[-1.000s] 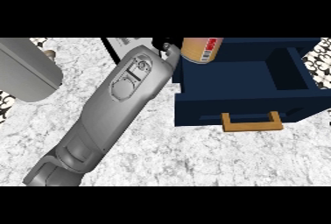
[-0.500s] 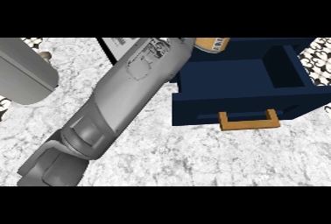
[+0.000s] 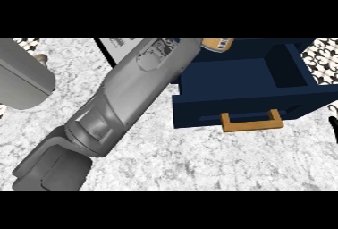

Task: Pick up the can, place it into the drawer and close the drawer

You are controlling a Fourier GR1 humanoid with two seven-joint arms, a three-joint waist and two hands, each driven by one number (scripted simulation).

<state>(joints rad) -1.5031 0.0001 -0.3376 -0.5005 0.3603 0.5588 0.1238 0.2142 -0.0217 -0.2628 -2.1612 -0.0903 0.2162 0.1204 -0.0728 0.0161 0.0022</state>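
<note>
Head view shows the left forearm (image 3: pixel 125 103) running diagonally from the lower left up to the top edge, where its hand passes out of sight, so I cannot tell whether that hand is spread, pressed together or curled round anything. The can (image 3: pixel 218 44) shows only as a small orange and pale patch at the top edge, just beside the end of the forearm and above the back corner of the open navy drawer (image 3: pixel 238 85); whether it is held, and whether it is already over the cavity or still behind the rear wall, cannot be made out. So little of it shows that its long axis and the way it points cannot be read either. The drawer stands pulled out on the marbled desk (image 3: pixel 198 161), its tan handle (image 3: pixel 251 121) facing the robot. The main risk, as I judge it, is the can catching the drawer's back or side wall if let go too early, then tipping outside. A sliver of the right hand (image 3: pixel 333 127) shows at the right edge, state unreadable.
</note>
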